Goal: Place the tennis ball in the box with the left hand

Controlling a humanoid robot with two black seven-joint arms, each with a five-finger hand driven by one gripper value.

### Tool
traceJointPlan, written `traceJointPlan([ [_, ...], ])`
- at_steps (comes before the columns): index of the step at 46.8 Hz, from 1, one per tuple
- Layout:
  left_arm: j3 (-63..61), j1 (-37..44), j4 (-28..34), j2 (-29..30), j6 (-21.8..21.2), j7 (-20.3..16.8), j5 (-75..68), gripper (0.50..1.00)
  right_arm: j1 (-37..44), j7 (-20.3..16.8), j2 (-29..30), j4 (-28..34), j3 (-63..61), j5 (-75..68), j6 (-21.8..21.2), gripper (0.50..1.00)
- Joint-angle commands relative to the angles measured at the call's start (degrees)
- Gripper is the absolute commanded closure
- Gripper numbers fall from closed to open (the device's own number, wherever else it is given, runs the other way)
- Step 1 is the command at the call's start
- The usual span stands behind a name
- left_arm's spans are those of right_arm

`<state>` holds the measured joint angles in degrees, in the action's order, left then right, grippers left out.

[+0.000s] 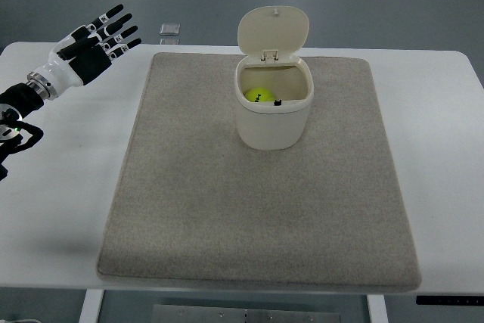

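A cream box [273,122] with its flip lid [273,29] standing open sits on the back middle of a grey mat [257,202]. A yellow-green tennis ball [259,95] lies inside the box, at its left side. My left hand [98,43] is over the white table at the far left, well away from the box. Its fingers are spread and it holds nothing. My right hand does not show.
The white table [60,209] carries the mat. A small grey flat object [170,31] lies just beyond the table's back edge, near my left hand's fingertips.
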<state>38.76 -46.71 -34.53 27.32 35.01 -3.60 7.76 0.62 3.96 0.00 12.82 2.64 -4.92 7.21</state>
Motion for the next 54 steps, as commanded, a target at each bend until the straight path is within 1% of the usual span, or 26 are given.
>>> traceJointPlan([
  [1, 0.62, -0.22, -0.01, 0.11, -0.01, 0.08, -0.03, 0.506, 0.00, 0.00, 0.00, 0.01, 0.00, 0.00, 0.00, 0.597],
  [29, 0.70, 0.04, -0.36, 0.63, -0.01, -0.01, -0.29, 0.506, 0.00, 0.00, 0.00, 0.09, -0.53, -0.44, -0.09, 0.599],
  [38, 0.70, 0.04, -1.15, 0.55, -0.01, -0.01, -0.29, 0.506, -0.18, 0.00, 0.00, 2.29, -0.18, -0.26, -0.18, 0.599],
  [54, 0.62, -0.13, -1.59, -0.07, -0.01, -0.01, -0.38, 0.506, -0.27, 0.09, 0.00, 3.35, 0.00, -0.18, 0.26, 0.599],
])
